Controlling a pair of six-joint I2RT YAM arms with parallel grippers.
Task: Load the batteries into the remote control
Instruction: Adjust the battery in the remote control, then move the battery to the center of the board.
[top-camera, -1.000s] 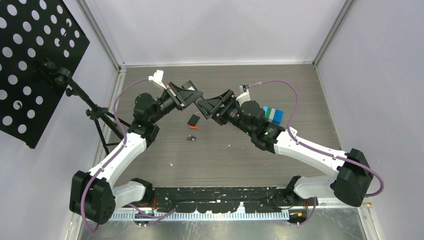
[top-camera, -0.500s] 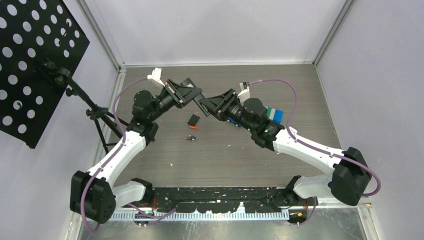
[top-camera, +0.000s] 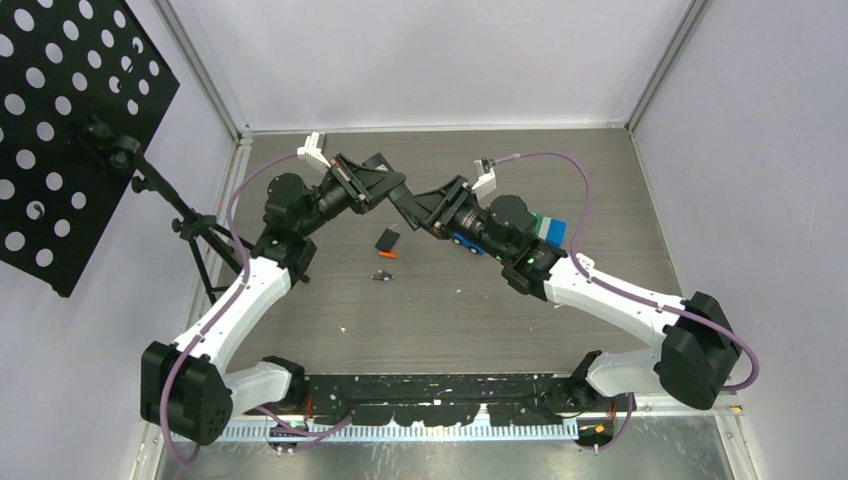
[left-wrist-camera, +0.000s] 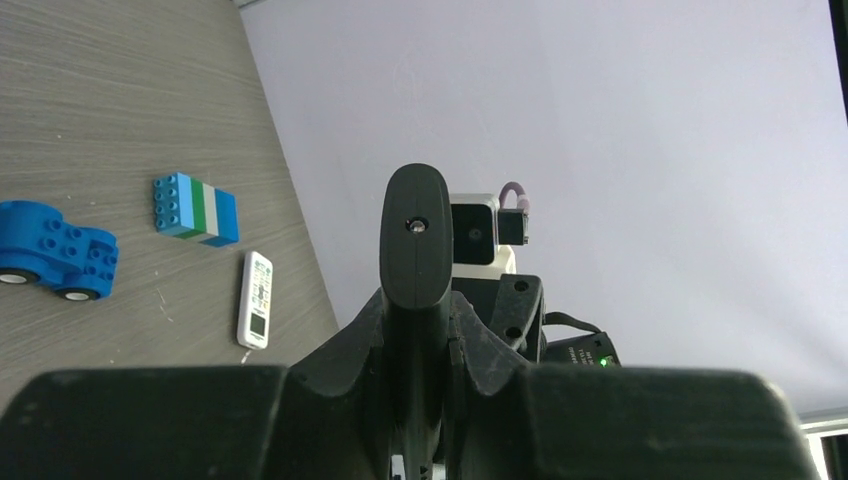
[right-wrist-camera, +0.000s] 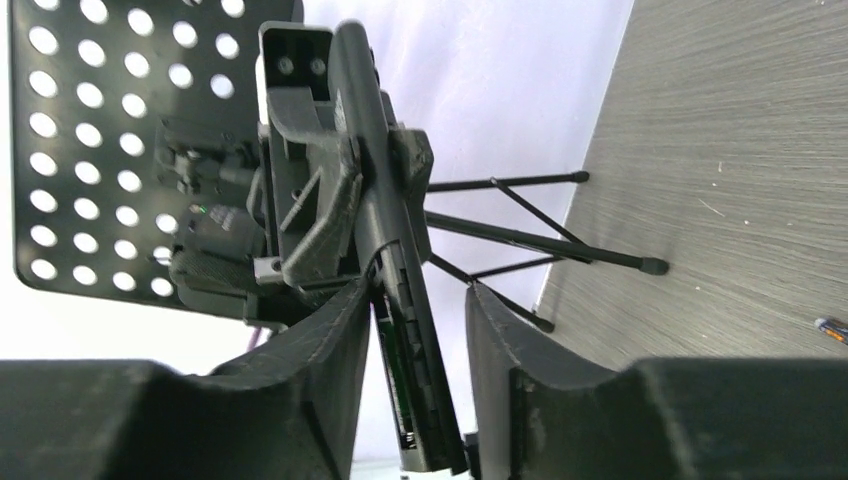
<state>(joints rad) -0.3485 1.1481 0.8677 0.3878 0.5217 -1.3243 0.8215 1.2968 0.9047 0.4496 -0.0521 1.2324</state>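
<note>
A black remote is held edge-on in my left gripper, which is shut on it above the table's far middle. My right gripper is open around the remote's other end; its left finger is close to the remote and a gap shows on the right side. In the top view it meets the left one. A dark green cylinder shows inside the remote's open compartment. An orange-red battery and a dark battery lie on the table below the grippers.
A small black piece lies by the batteries. A white remote, a blue toy car and a stack of coloured blocks lie on the right. A tripod with a perforated black board stands at the left.
Both grippers have risen slightly, staying together at the black remote. The right wrist has shifted, so the blue car now shows under it.
</note>
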